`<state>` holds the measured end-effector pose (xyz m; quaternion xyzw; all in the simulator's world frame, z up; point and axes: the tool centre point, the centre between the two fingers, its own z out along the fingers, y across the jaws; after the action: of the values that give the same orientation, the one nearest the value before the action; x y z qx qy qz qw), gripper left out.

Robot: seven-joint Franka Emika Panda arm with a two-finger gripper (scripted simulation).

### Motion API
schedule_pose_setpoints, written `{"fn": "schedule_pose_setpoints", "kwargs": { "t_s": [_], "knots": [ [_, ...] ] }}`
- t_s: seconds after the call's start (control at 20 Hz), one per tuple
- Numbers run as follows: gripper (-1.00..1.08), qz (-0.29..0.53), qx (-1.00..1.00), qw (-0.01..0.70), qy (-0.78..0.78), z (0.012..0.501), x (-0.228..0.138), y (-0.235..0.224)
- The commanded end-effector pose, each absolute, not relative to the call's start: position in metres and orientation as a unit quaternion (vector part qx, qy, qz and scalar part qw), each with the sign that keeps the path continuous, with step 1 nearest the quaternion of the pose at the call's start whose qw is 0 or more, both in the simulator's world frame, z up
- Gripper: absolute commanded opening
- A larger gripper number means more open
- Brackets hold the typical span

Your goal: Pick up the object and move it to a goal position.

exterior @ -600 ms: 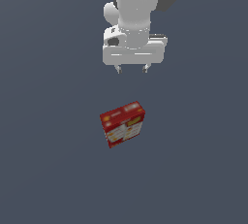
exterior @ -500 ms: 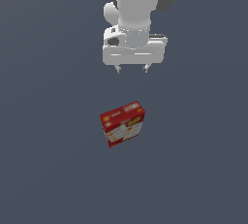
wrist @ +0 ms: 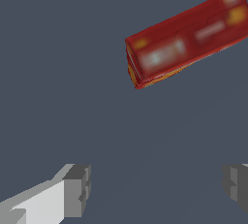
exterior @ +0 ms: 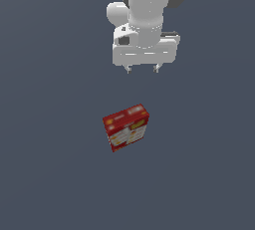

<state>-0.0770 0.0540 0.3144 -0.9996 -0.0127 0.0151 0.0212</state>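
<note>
In the exterior view the gripper is spread wide and holds nothing; the red box sits apart at its 7 o'clock. In the wrist view the box lies beyond the fingers, long side running 2 to 8 o'clock

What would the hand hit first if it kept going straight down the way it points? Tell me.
Probably the bare floor, not the red box. The open hand points down, and in the wrist view the box lies off to one side of its fingers. Depth is uncertain.
</note>
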Motion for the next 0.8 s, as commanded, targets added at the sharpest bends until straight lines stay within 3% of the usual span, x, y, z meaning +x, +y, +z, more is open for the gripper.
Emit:
{"fn": "schedule_pose_setpoints", "kwargs": {
  "t_s": [0.0, 0.75],
  "knots": [
    [1.0, 0.015, -1.0, 0.022, -0.012, 0.314, -0.077, 0.054],
    [1.0, 0.015, -0.997, 0.021, 0.069, 0.307, -0.057, 0.047]
  ]
}}
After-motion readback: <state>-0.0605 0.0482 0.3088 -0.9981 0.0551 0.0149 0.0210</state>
